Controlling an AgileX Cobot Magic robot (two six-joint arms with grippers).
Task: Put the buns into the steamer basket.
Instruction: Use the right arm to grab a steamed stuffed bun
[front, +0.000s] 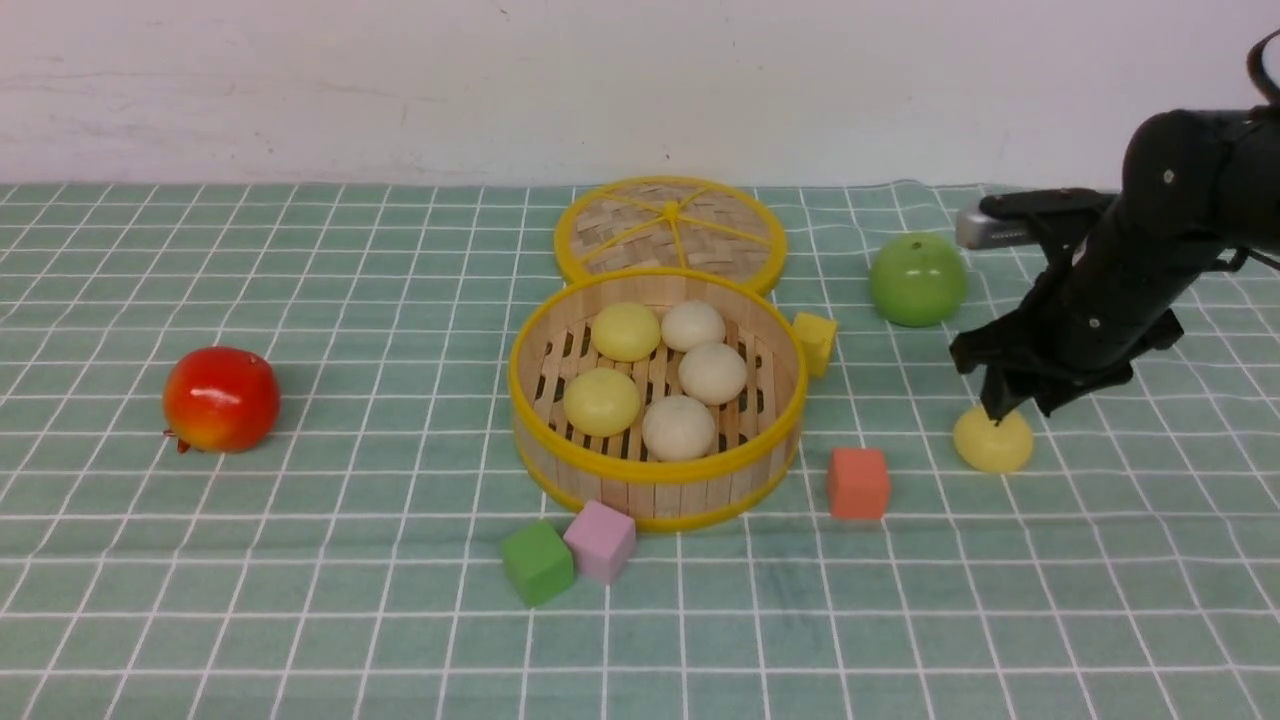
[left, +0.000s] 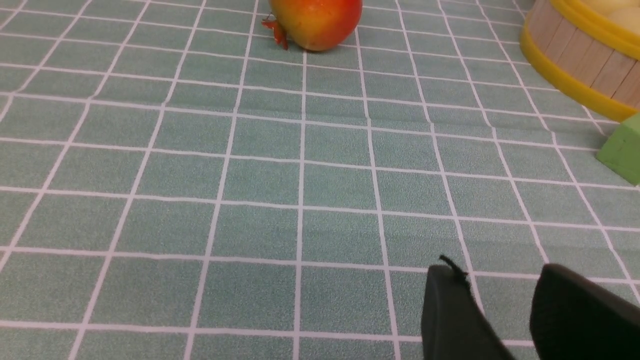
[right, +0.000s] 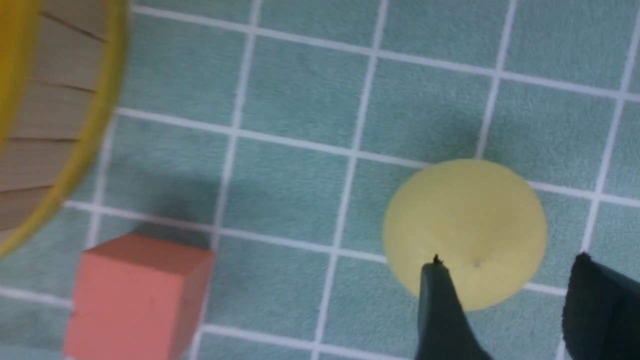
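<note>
Steamer basket: round, bamboo slats, yellow rims; landmark. Five smooth domed buns lie inside, two pale yellow, three cream.

Right arm: black, reaching steeply down, right of the basket. Right gripper: jaws parted, just above the sixth bun, not clamped.

Left gripper: wrist view only; jaws apart, empty, over checked cloth.

Orange cube: matte; right wrist view shows it between basket and sixth bun.
</note>
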